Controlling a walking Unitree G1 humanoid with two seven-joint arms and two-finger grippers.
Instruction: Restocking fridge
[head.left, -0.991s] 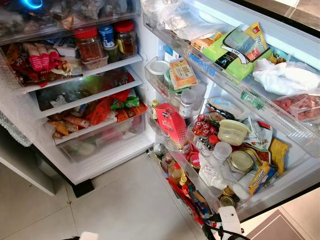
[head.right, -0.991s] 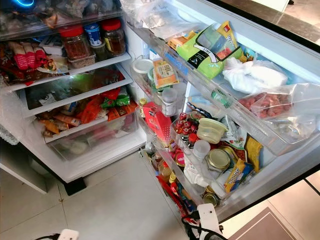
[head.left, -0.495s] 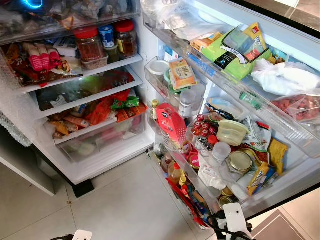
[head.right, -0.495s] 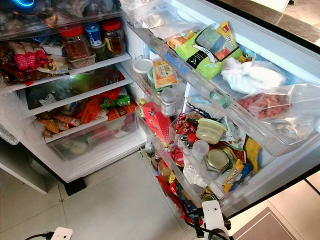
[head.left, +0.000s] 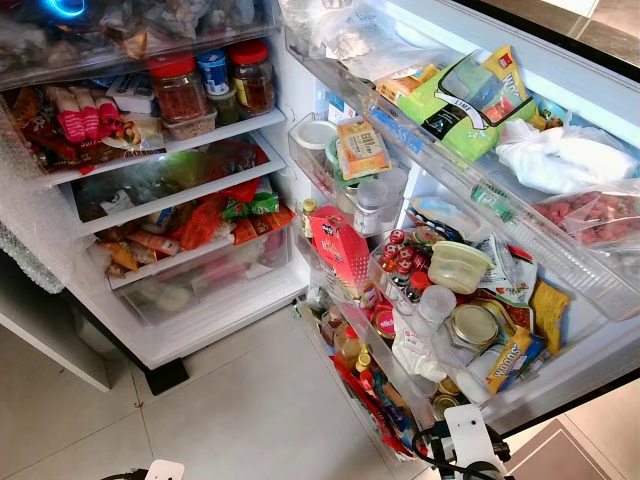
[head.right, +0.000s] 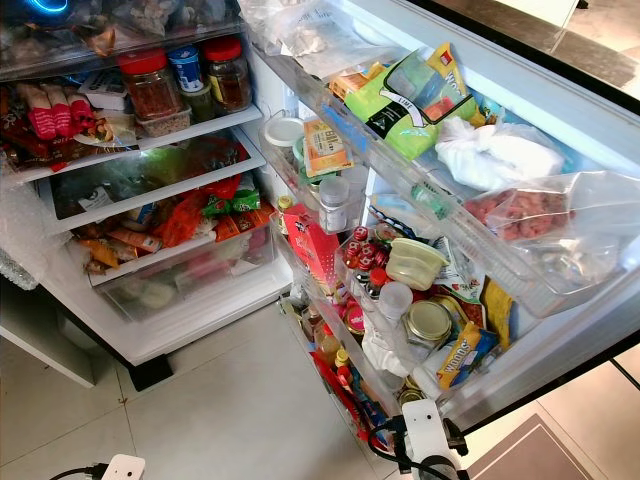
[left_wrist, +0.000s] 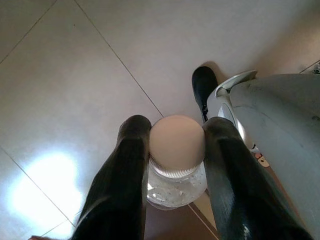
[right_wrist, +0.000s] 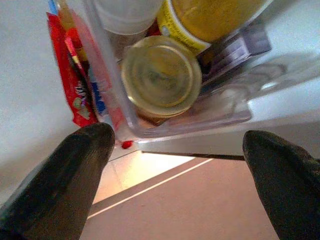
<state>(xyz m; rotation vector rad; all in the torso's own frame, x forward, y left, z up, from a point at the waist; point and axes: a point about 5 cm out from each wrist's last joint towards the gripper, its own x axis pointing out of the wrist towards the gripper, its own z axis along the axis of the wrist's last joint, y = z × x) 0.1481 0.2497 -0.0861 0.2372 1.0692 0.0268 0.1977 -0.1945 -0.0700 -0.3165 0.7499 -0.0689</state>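
Tiled floor (left_wrist: 60, 75), left hand (left_wrist: 172, 165) clamping clear bottle (left_wrist: 177, 150)

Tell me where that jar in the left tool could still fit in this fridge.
The left tool is shut on the jar. The shelves and door bins look packed; the jars on the upper shelf stand edge to edge. The likeliest gap is at the near end of the door bin, beside the gold-lidded jar. The bare floor lies free below.
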